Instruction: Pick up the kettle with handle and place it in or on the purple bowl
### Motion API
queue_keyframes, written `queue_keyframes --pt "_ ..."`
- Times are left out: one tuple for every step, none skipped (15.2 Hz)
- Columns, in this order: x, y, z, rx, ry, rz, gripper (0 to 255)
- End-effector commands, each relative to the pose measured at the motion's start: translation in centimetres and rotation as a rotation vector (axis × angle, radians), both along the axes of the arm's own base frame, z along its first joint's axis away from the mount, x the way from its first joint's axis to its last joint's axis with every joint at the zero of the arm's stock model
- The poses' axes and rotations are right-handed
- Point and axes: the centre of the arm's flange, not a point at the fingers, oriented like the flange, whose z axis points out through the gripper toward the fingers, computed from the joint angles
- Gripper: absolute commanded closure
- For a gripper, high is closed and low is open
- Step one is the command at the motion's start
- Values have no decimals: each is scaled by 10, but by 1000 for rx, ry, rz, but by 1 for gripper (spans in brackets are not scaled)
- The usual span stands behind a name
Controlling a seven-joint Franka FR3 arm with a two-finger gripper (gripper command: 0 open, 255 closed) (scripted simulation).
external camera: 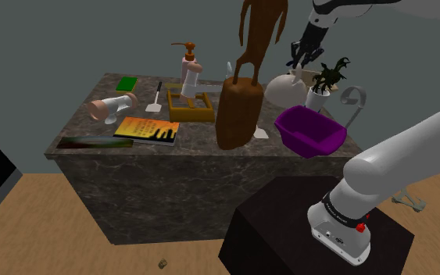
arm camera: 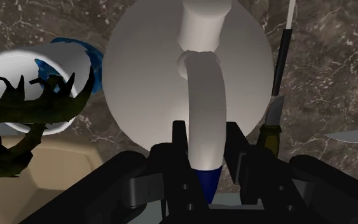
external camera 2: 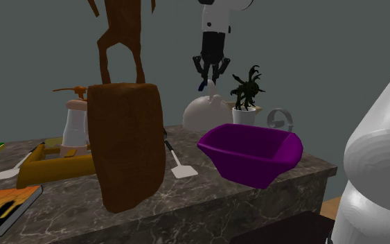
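The white dome-shaped kettle [external camera: 283,91] [external camera 2: 203,115] stands at the far side of the marble counter, behind the purple bowl [external camera: 310,131] [external camera 2: 252,152]. In the wrist view its curved handle [arm camera: 204,108] runs up over the dome [arm camera: 145,83] and passes between my black fingers. My gripper [external camera: 302,58] [external camera 2: 210,75] [arm camera: 206,149] comes down from above and is shut on that handle near its blue-tipped end. Whether the kettle's base still touches the counter is hidden. The bowl is empty and lies toward the counter's near edge, on the stand's side.
A small potted plant [external camera: 320,84] [external camera 2: 245,93] [arm camera: 18,111] stands right beside the kettle. A tall brown sculpture [external camera: 240,109] [external camera 2: 126,138] rises mid-counter. A soap dispenser in a yellow tray [external camera: 189,94], a spatula [external camera 2: 176,163], a book [external camera: 146,130] and a knife [arm camera: 276,95] lie around.
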Motion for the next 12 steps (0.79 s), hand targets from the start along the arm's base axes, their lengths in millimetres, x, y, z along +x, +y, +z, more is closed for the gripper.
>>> queue_keyframes --pt "0 1 12 -1 -2 0 255" --pt "0 1 17 -1 -2 0 255" --pt "0 1 22 -1 -2 0 255" --pt "0 1 28 -1 -2 0 255" --pt "0 1 33 -1 -2 0 255" --pt "0 1 38 -1 -2 0 255" --pt "0 1 43 -1 -2 0 255" --pt "0 1 49 -1 -2 0 255" --pt "0 1 54 -1 -2 0 255" --pt "0 1 59 -1 -2 0 255" --pt "0 1 65 -1 -2 0 255" --pt "0 1 70 -1 -2 0 255"
